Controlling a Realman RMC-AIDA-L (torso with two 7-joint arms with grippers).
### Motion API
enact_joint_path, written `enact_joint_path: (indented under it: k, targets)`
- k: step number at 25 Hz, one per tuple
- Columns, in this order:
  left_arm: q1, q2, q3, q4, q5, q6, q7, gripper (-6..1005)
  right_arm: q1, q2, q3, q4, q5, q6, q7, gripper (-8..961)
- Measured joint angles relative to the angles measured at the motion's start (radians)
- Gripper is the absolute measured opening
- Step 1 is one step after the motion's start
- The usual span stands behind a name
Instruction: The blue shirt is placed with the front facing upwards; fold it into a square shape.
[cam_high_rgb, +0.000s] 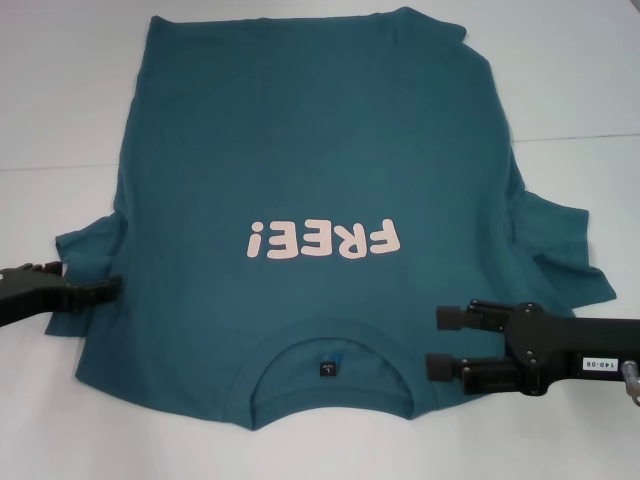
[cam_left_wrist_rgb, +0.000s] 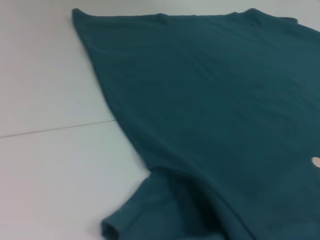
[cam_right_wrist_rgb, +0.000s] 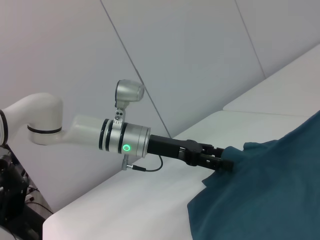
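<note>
The blue shirt (cam_high_rgb: 320, 160) lies flat on the white table (cam_high_rgb: 60, 100), print up, looking light and floppy, so I'd grab hems or sleeves: left gripper (cam_high_rgb: 112, 288) seems open at the left sleeve, right gripper (cam_high_rgb: 442, 342) spread near the collar.

Robotics lab: bare white table (cam_high_rgb: 60, 90), plain panelled wall (cam_right_wrist_rgb: 190, 55) (cable clutter (cam_right_wrist_rgb: 12, 195) at 8 o'clock).
</note>
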Motion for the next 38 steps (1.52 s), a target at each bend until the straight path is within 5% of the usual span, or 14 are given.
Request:
enact_joint_path:
  k: [21,38]
  targets:
    - [0.008,-0.010,0.078,0.047,0.007,0.013,-0.001,949,0.000,0.006,0.006,0.000,0.000,0.003,-0.002,942]
    - [0.026,-0.028,0.065,0.100,0.066,-0.005,-0.009,605,-0.003,0.011,0.009,0.000,0.000,0.002,-0.008,944]
